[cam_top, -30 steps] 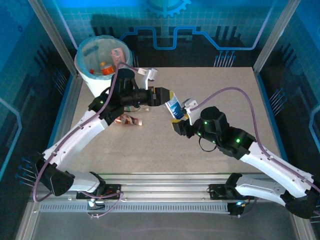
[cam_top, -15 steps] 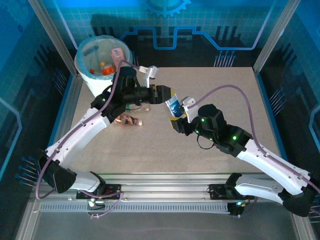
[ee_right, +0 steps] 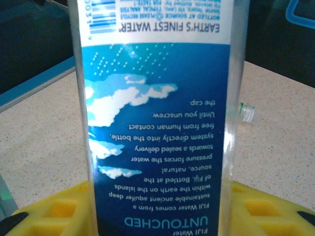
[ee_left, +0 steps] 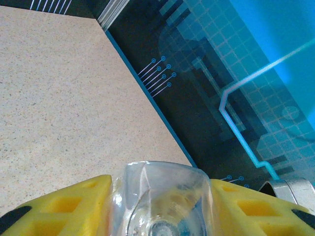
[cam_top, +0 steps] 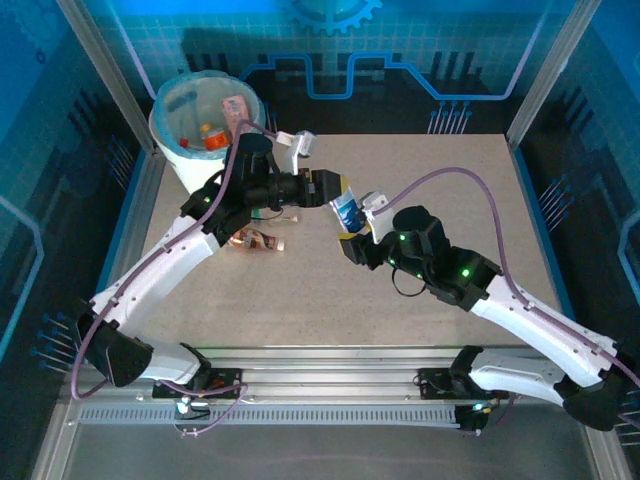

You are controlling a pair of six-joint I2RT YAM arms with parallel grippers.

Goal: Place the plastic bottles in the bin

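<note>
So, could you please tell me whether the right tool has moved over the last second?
Yes, slightly: the right tool, gripping the blue-labelled bottle, has shifted up in the top view.

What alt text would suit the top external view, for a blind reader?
The left gripper and the right gripper both clamp one blue-labelled bottle over the table. The white bin, far left, holds several bottles; another bottle lies beneath the left arm.

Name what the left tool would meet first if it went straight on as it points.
The blue-labelled bottle that the left tool already grips; past it, probably the right tool, depth unclear.
</note>
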